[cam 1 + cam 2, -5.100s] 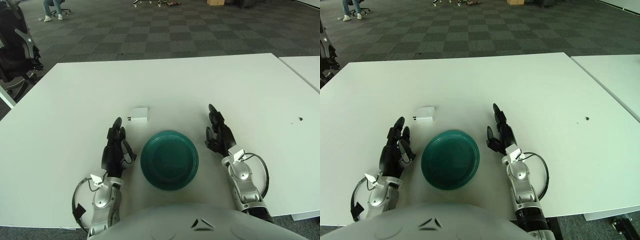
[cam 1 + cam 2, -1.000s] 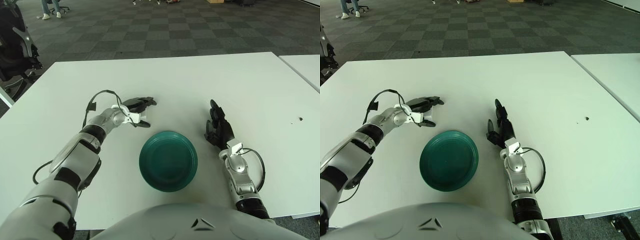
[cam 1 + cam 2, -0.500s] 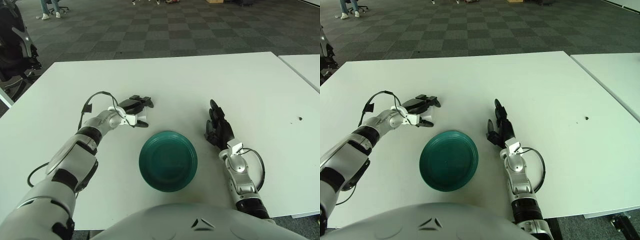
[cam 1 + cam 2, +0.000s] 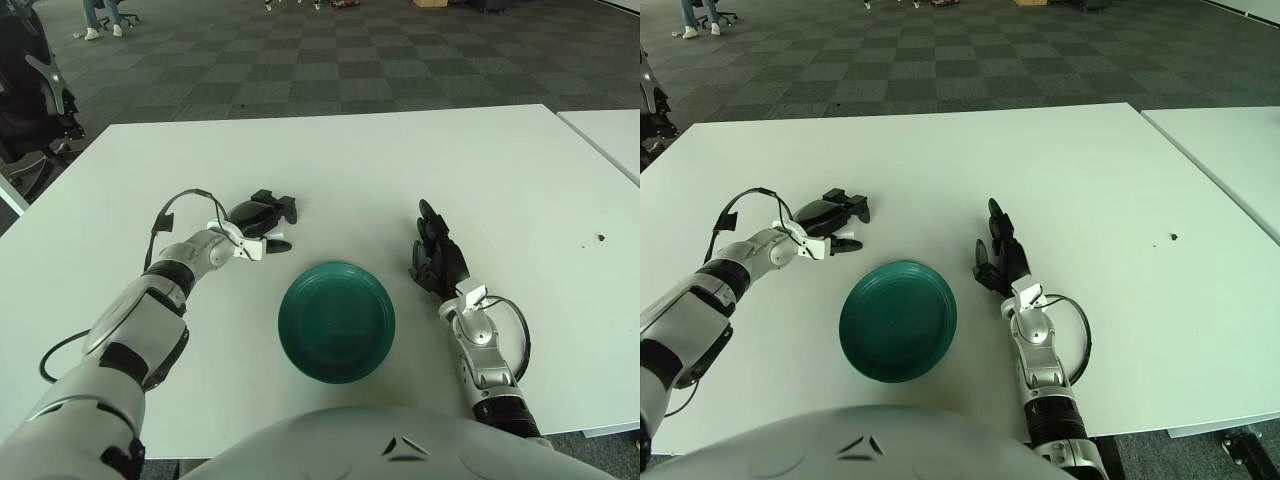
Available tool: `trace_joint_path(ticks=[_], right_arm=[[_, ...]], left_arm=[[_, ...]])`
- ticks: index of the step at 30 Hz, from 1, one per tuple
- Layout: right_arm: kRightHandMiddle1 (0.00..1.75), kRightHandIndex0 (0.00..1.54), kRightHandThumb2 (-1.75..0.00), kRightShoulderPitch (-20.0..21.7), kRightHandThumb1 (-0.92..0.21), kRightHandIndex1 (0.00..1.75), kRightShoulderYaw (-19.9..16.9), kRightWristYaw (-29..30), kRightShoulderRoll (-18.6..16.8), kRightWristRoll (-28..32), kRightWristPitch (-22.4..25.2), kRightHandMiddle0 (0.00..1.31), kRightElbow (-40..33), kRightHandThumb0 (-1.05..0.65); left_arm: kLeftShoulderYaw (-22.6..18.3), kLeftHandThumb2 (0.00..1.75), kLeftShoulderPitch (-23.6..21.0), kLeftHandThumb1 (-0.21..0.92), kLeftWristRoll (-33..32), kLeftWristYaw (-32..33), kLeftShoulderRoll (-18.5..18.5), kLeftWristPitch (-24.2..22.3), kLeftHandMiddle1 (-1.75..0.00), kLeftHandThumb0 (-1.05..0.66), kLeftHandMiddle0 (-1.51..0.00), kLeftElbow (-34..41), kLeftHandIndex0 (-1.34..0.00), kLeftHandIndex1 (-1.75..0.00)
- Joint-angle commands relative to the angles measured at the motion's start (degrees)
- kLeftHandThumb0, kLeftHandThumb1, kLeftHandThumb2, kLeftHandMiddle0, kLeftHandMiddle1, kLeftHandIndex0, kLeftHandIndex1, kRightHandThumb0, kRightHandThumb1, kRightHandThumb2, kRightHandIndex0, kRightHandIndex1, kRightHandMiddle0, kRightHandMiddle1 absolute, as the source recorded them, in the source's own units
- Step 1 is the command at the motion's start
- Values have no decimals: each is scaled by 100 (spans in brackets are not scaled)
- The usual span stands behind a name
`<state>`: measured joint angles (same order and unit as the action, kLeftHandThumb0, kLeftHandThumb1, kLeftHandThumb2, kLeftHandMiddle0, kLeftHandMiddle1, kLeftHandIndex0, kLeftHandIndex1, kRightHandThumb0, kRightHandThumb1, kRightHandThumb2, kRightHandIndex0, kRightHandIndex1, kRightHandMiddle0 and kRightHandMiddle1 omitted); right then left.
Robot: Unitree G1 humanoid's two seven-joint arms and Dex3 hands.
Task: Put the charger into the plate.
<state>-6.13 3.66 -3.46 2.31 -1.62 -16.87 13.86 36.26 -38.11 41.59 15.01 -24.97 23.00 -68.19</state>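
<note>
The teal plate [image 4: 337, 320] lies on the white table [image 4: 400, 160], in front of me at the middle. My left hand [image 4: 266, 218] is reached out just beyond the plate's left rim, low on the table. Its dark fingers are curled, with the thumb underneath, at the spot where the white charger lay. The charger is partly hidden by the hand and a white part of it shows between the thumb and fingers. My right hand [image 4: 436, 256] hovers above the table to the right of the plate, with its fingers relaxed and holding nothing.
A second white table [image 4: 610, 135] adjoins at the far right. A small dark speck [image 4: 600, 238] lies on the table at the right. An office chair [image 4: 35, 100] stands off the table's left corner.
My left hand's fingers have curled in from stretched out, and the hand has reached forward and down. The right hand and the plate have not moved.
</note>
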Motion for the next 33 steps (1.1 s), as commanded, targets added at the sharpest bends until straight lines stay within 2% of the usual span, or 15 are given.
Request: trace_joint_path(ticks=[1, 10, 26, 33], right_arm=[[1, 0, -84, -544, -92, 0, 1, -75, 0, 33, 708, 0, 671, -97], [3, 0, -83, -511, -92, 0, -57, 77, -38, 11, 843, 2, 691, -96], [5, 0, -83, -420, -92, 0, -24, 244, -77, -122, 759, 3, 800, -94], [6, 0, -83, -379, -92, 0, -16, 292, -98, -141, 765, 2, 829, -93]], left_arm=[[138, 127, 452, 32, 217, -32, -23, -435, -164, -4, -59, -285, -46, -174], [80, 132, 585, 28, 146, 299, 9, -577, -160, 0, -69, -252, -43, -175], [103, 136, 595, 27, 164, 633, -35, -558, -168, 0, -67, -299, -43, -175], [4, 138, 589, 26, 70, 636, -104, -386, -170, 0, -67, -200, -43, -175]])
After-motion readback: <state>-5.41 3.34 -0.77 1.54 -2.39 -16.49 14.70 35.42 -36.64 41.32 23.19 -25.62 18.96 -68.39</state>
